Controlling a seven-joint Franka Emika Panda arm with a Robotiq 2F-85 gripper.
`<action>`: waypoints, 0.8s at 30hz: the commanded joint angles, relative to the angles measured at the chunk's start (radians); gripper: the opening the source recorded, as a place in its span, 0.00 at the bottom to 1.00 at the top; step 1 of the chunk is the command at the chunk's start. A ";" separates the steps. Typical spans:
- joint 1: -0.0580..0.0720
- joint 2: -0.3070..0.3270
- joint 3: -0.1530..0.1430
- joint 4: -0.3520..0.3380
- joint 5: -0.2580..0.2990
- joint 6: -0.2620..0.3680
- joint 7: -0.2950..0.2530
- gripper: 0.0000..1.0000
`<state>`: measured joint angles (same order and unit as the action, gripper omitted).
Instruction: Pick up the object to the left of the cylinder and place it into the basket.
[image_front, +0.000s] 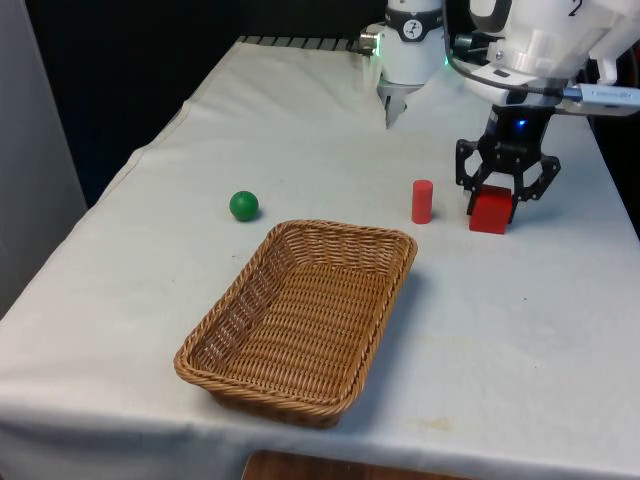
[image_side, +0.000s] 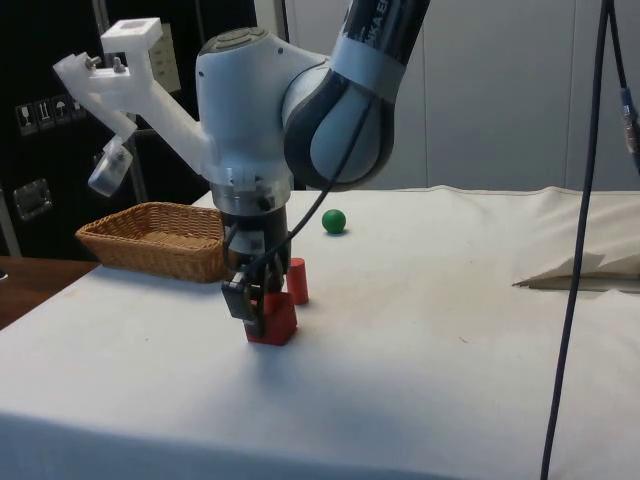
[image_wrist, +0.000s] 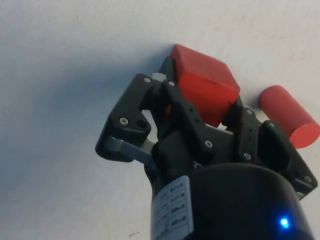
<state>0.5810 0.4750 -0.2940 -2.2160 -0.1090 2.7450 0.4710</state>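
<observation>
Hand (image_front: 500, 192) down at counter (image_front: 520, 330) level, fingers clamped on red cube (image_front: 490, 211), cube sitting on cloth just beside red cylinder (image_front: 422, 201) on front view's right. Basket (image_front: 300, 316) near; green ball (image_front: 243, 205) beyond the cylinder.

white-clothed surface (image_front: 520, 330) with four things sitting on it: a wicker basket (image_front: 300, 318) near the front edge, a green ball (image_front: 243, 205) off toward the front view's left, and an upright red cylinder (image_front: 422, 201) with a red block (image_front: 490, 210) just beside it.
</observation>
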 joint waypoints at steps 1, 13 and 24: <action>0.003 0.005 -0.005 0.000 -0.004 0.013 0.006 0.00; -0.005 0.002 -0.007 0.019 0.000 -0.004 0.000 0.00; -0.010 -0.005 -0.027 0.069 0.000 -0.029 -0.008 0.00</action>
<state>0.5740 0.4740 -0.3230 -2.1470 -0.1090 2.7240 0.4660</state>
